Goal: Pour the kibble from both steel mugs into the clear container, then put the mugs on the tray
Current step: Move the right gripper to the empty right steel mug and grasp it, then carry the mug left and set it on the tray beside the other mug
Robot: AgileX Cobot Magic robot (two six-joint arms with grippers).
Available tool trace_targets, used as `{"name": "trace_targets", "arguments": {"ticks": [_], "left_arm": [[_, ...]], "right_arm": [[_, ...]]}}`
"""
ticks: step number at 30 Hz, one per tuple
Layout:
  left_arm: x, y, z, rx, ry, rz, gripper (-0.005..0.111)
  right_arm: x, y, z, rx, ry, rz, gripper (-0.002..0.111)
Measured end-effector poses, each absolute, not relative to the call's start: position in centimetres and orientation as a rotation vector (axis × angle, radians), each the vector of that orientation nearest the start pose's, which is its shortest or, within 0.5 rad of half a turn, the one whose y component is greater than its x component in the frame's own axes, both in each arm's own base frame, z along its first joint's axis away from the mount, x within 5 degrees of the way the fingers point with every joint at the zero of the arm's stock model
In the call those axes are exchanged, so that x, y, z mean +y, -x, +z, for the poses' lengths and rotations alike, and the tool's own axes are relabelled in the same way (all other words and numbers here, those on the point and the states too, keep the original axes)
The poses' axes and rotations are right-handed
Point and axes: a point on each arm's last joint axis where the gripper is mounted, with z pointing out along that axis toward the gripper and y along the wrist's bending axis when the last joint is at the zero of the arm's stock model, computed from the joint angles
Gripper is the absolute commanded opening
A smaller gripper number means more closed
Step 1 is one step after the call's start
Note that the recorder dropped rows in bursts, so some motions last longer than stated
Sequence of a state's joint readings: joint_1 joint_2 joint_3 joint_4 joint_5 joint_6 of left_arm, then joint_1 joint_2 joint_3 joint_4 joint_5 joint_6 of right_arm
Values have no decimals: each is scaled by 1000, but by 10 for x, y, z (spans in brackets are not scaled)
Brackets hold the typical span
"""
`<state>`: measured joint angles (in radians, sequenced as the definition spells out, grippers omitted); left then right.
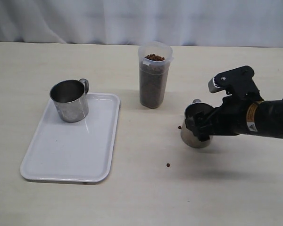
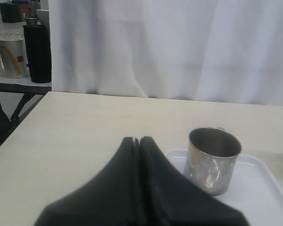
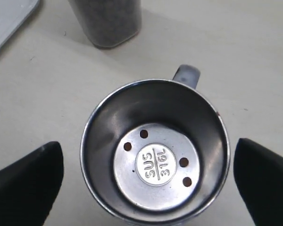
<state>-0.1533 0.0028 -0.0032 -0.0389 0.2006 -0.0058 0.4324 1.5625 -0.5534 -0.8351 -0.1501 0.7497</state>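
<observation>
One steel mug (image 1: 70, 101) stands empty on the far corner of the white tray (image 1: 61, 160); it also shows in the left wrist view as the mug (image 2: 212, 160) on the tray (image 2: 259, 188). The clear container (image 1: 153, 84) is filled almost to the rim with kibble (image 1: 154, 57). The other steel mug (image 3: 153, 150) sits on the table to the right, with several pellets (image 3: 183, 162) on its bottom. My right gripper (image 3: 146, 155) is open, a finger on each side of this mug with a gap to its wall. My left gripper (image 2: 137, 139) is shut on nothing, short of the tray.
Two loose pellets (image 1: 168, 165) (image 1: 179, 127) lie on the table near the right mug. A white curtain (image 1: 141, 19) hangs behind the table. Beyond the table's left edge stands a side table with a black box (image 2: 37, 52) and a bucket (image 2: 12, 56).
</observation>
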Motion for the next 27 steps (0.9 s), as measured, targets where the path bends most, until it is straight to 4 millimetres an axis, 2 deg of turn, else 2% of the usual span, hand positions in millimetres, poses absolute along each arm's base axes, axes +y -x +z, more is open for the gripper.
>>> {"name": "trace_targets", "arguments": {"ticks": [2,5,7,9,13,18,19,20,23,27], "left_arm": [[-9,-55,196,1683,-98,-155,0],[-9,-55,196,1683,-98,-155,0],[-9,-55,196,1683,-98,-155,0],[-9,-55,196,1683,-98,-155,0],[-9,-55,196,1683,-98,-155,0],[-9,-55,196,1683,-98,-155,0],[-9,-55,196,1683,-98,-155,0],[-9,-55,196,1683,-98,-155,0],[-9,-55,196,1683,-98,-155,0],[-9,-55,196,1683,-98,-155,0]], "right_arm": [[122,-239,140,2354,672,305,110],[124,-242,133,2374,674,310,109],[126,-245,132,2375,675,313,102],[127,-248,130,2379,676,313,78],[127,-248,128,2390,676,307,4],[127,-247,134,2394,628,305,4],[131,-244,144,2357,641,313,4],[139,-238,158,2299,672,339,4],[160,-220,181,2188,771,399,4],[193,-201,198,2081,906,483,4]]}}
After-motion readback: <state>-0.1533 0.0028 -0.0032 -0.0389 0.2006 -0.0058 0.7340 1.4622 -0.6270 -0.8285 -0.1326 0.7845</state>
